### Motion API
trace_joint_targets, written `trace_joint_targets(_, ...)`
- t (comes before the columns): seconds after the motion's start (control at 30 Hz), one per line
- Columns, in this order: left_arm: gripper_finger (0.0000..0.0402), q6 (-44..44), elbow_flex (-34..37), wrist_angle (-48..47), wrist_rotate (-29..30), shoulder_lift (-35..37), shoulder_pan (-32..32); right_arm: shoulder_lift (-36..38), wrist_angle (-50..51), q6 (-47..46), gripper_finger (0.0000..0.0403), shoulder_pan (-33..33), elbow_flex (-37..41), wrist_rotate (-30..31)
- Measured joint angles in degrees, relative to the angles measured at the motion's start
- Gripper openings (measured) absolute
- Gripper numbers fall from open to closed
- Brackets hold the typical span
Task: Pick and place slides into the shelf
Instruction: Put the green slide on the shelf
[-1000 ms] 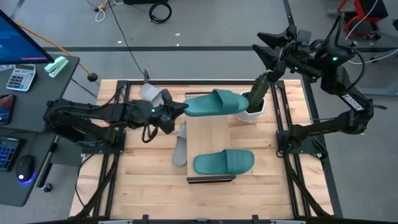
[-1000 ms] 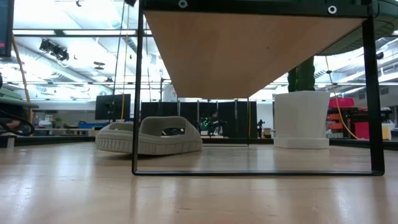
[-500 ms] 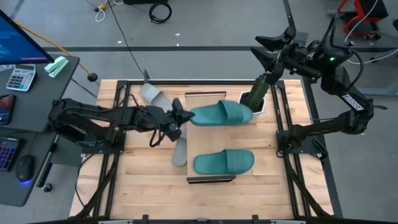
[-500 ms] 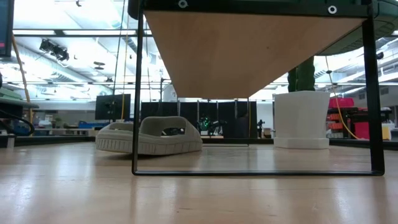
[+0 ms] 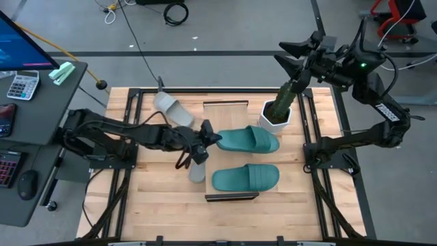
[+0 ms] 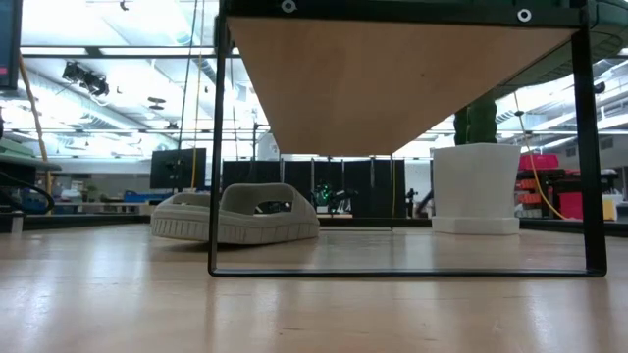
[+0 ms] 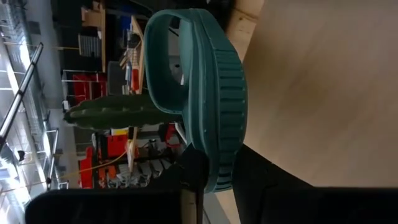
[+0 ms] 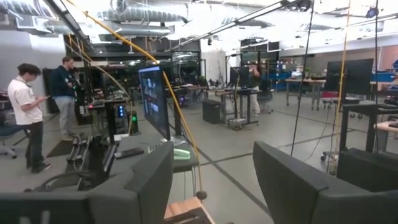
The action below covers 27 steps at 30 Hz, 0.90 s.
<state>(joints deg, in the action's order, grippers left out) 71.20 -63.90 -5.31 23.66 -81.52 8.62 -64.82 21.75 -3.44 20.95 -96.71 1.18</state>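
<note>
My left gripper (image 5: 207, 139) is shut on a teal slide (image 5: 247, 140), which lies lengthwise across the shelf's light wood top (image 5: 229, 156), sole down; the slide also shows in the left wrist view (image 7: 214, 99). I cannot tell whether it touches the top. A second teal slide (image 5: 246, 178) lies on the shelf top nearer the table's front. One grey slide (image 5: 172, 108) lies at the far left, and it also shows in the low view (image 6: 235, 216). Another grey slide (image 5: 197, 169) lies beside the shelf's left edge. My right gripper (image 5: 293, 58) is open and empty, raised over the far right corner. My left gripper pinches the teal slide's heel end (image 7: 208, 177) between its two fingers, one on the footbed side and one on the ribbed sole side. The fingers come level from the table's left, along the slide. The slide sticks out level past them toward the table's right.
A white pot with a green cactus (image 5: 276, 113) stands just beyond the held slide's toe, at the shelf's far right; it also shows in the low view (image 6: 476, 186). The shelf's dark end frame (image 6: 214, 147) stands on the slatted table. People stand in the room behind (image 8: 28, 112).
My left gripper has carried the teal slide from beside the pot toward the table's near edge and a little right. The slide has stayed level and now lies over the shelf's middle, next to the other teal slide.
</note>
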Motion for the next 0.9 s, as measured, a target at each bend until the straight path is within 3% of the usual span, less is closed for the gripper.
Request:
trace_joint_targets(0.47, 0.0057, -4.66, 0.02, 1.76, 0.08, -2.16, 1.27, 0.00, 1.10, -0.07, 0.0221, 0.00, 0.00, -1.22)
trace_joint_targets(0.9, 0.0057, -9.85, 0.02, -3.20, 0.70, -2.16, 2.20, 0.00, 1.55, -0.04, 0.0219, 0.00, 0.00, -1.28)
